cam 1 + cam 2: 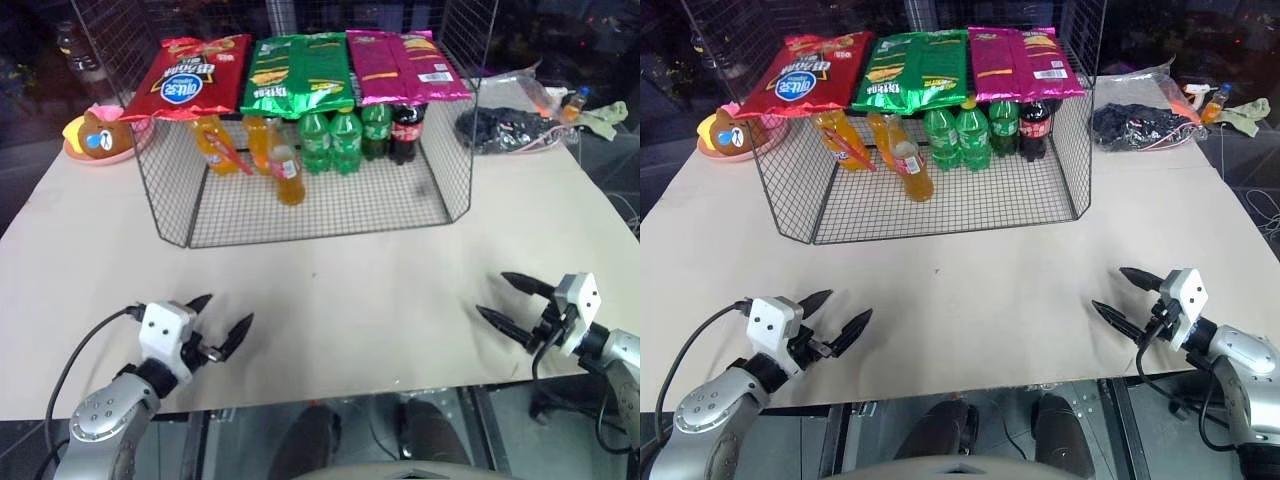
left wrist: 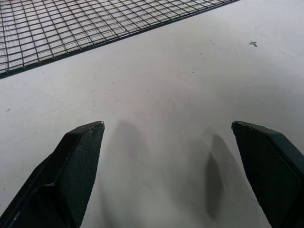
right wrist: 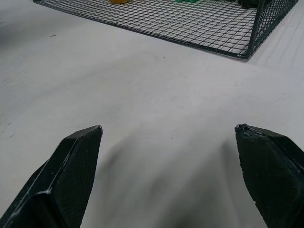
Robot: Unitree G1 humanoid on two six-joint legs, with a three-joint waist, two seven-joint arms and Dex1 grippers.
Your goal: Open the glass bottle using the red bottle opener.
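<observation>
Both grippers, left gripper (image 1: 222,322) and right gripper (image 1: 505,301), gape wide, empty; glass bottle (image 1: 287,172), slim-necked and clear, stands in the wire basket (image 1: 300,215) at twelve o'clock, well apart; red bottle opener (image 1: 226,147) leans at its ten o'clock.

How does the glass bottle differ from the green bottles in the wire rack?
The glass bottle holds orange drink; the green bottles are green. The glass bottle has a narrow long neck and stands nearer the rack's open front; the green bottles are rounder and stand further back. All stand upright in the wire rack.
</observation>
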